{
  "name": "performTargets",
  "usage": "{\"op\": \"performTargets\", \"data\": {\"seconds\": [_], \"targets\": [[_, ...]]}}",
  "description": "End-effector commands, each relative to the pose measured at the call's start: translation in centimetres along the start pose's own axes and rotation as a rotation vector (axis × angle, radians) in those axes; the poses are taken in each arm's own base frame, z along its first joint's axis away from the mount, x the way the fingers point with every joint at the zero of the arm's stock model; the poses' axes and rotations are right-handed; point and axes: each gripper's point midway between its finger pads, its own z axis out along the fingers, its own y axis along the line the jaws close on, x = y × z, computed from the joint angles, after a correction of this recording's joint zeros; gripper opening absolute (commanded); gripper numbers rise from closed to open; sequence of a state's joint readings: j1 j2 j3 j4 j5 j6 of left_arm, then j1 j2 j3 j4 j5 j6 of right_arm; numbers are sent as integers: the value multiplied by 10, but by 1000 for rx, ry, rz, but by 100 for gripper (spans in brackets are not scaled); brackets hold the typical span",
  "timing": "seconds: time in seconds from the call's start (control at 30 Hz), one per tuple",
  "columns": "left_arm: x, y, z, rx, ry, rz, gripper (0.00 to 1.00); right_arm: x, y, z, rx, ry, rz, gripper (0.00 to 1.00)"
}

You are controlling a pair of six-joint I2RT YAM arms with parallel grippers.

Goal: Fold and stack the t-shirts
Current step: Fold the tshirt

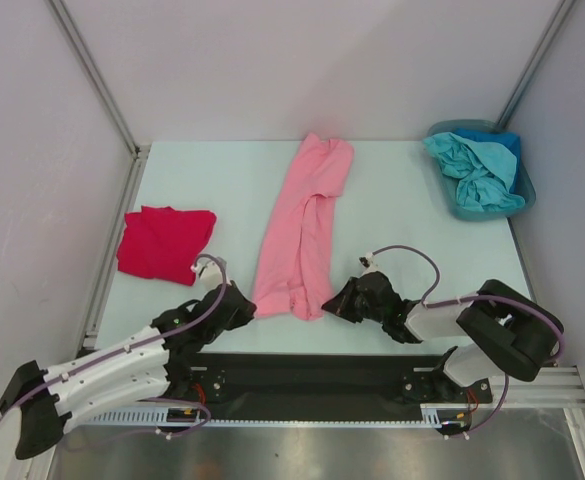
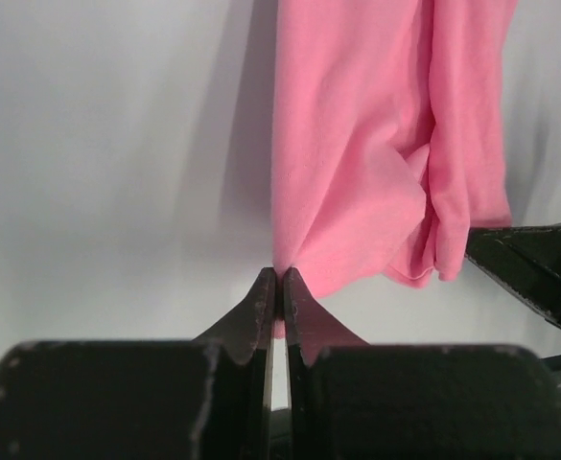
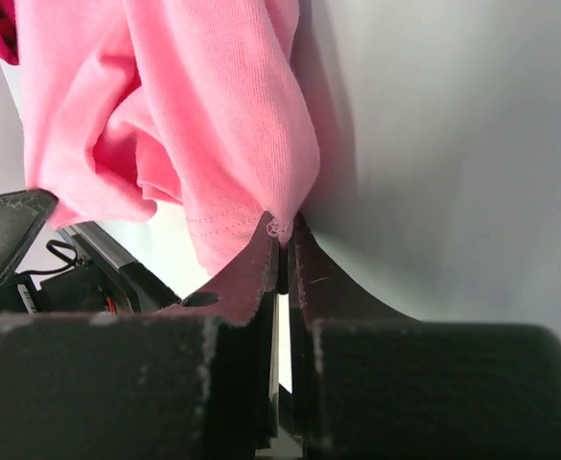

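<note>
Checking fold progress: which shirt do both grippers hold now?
The pink t-shirt, mid-table: left gripper and right gripper each pinch a near corner. The red t-shirt lies apart at left; the teal t-shirt sits in the bin.

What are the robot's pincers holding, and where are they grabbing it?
Both are shut on the pink t-shirt at its near end: the left pincer pinches its left corner, the right pincer its right corner.

A robotics lab cell is being shown: a pale table (image 1: 392,220) is being boxed in by plain white panels (image 1: 302,60) and aluminium struts (image 1: 90,70), above a black mounting plate (image 1: 302,372).
</note>
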State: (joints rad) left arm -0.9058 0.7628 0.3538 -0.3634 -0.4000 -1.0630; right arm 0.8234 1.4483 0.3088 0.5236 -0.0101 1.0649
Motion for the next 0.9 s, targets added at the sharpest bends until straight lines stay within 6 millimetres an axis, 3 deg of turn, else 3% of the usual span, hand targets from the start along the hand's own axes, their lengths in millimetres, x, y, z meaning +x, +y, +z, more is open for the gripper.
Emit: {"op": "performTargets", "data": {"seconds": [0.0,0.13,0.23,0.37,0.73,0.8,0.87], "targets": [[13,16,-4,-19,39,20,7,4,-15,0,47,18,-7,0],[27,35,0,-41,57,7,11,2,-13,-1,39,17,-3,0],[34,44,2,-53,65,2,20,1,-11,-2,40,14,-11,0],[36,44,5,-51,69,3,27,0,-5,-1,35,20,-27,0],[38,40,9,-32,68,5,27,4,17,6,10,52,-67,0],[38,39,9,-26,67,3,27,5,18,6,13,57,-76,17],[37,39,9,-23,65,1,27,6,16,6,16,57,-75,25]]}}
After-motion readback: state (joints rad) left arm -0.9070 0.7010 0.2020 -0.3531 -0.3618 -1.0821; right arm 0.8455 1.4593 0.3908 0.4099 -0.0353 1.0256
